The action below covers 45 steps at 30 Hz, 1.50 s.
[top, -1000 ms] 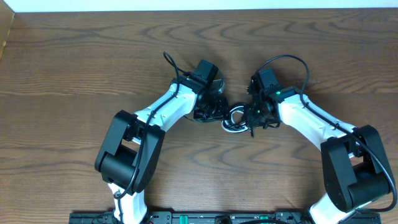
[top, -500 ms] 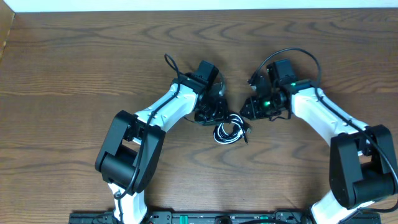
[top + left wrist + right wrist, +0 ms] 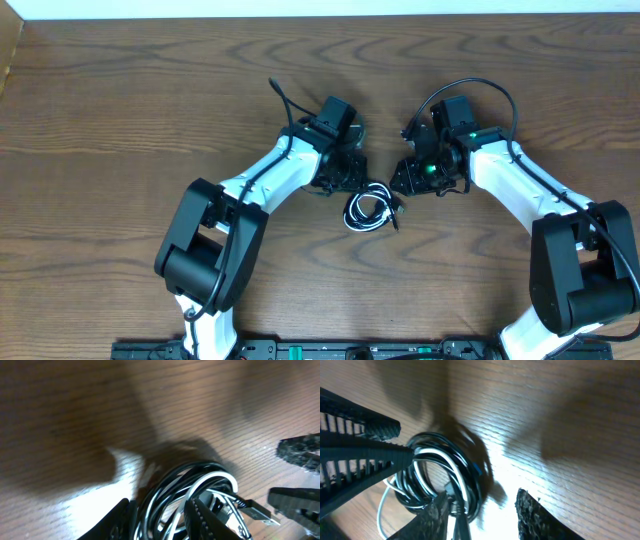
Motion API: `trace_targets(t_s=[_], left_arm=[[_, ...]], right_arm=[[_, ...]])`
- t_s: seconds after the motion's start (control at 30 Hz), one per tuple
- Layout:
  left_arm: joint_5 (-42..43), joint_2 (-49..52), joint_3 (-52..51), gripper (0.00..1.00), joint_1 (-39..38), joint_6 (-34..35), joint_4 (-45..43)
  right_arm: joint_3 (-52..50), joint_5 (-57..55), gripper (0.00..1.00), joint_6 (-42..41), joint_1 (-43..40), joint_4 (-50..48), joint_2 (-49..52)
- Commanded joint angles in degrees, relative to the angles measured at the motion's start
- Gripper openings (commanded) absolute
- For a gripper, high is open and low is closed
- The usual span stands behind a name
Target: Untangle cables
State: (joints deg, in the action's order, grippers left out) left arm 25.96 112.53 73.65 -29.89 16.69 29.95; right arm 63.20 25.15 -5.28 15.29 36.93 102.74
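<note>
Wood tabletop (image 3: pixel 120 100), cables (image 3: pixel 370 210) coiled on it. Left end effector (image 3: pixel 157 505) half-spread astride strands, pinch unclear. Right end effector (image 3: pixel 481 497) spread, empty, just beside cables. Best: one strand each, pull gently.

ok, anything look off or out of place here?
Nothing damaged or spilled. The only mess is the cables: black and white strands wound into one tight coil on the table, a plug poking out sideways. Left gripper straddles some strands; right gripper is open beside it.
</note>
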Motion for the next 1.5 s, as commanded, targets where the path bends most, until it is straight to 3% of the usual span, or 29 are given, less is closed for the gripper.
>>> trace_targets(t_s=[0.0, 0.1, 0.23, 0.33, 0.53, 0.67, 0.83, 0.9, 1.0, 1.23, 1.4, 1.47], left_arm=[[-1.2, 1.0, -1.3, 0.36, -1.0, -2.2, 0.0], [-1.2, 1.0, -1.3, 0.34, -1.1, -3.6, 0.2], [-1.2, 1.0, -1.3, 0.12, -1.1, -5.7, 0.1], [-1.2, 1.4, -1.3, 0.08, -1.1, -6.6, -1.0], [-0.3, 3.2, -1.3, 0.08, -1.1, -7.6, -6.4], [4.9, 3.1, -0.8, 0.08, -0.7, -12.3, -7.2], [6.8, 2.0, 1.8, 0.08, 0.9, -12.1, -4.6], [8.7, 0.7, 2.6, 0.13, 1.7, -11.4, -3.2], [9.4, -1.7, 3.3, 0.3, 2.6, -8.6, -0.8], [9.4, -4.8, 3.3, 0.34, 3.2, 3.6, 4.5], [3.9, -4.7, 3.3, 0.34, 2.8, 9.0, 11.7], [2.9, -4.7, 3.3, 0.34, 2.8, 11.3, 13.5]], right_arm=[[0.4, -1.6, 0.41, 1.1, 0.7, 0.9, 0.2], [0.3, -1.6, 0.42, 1.1, 0.7, 1.2, 0.3], [0.3, -1.7, 0.44, 1.1, 2.1, -0.4, 1.4], [0.3, -1.7, 0.45, 1.2, 2.7, -1.4, 2.7], [0.3, -0.1, 0.3, 1.3, 3.0, -2.3, 4.5], [0.3, -0.1, 0.26, 1.3, 3.0, -2.3, 4.5], [0.3, -0.6, 0.07, 1.3, 3.0, -2.4, 4.5], [0.3, -1.2, 0.01, 1.3, 3.0, -2.4, 4.5], [0.3, -1.2, 0.01, 0.5, 3.0, -2.4, 4.5], [0.3, -1.2, 0.01, -5.0, 3.0, -4.2, 4.5], [0.3, -1.2, 0.46, -4.0, 3.0, -5.6, 4.5], [0.3, -1.0, 0.52, -0.9, 3.1, -5.9, 4.5]])
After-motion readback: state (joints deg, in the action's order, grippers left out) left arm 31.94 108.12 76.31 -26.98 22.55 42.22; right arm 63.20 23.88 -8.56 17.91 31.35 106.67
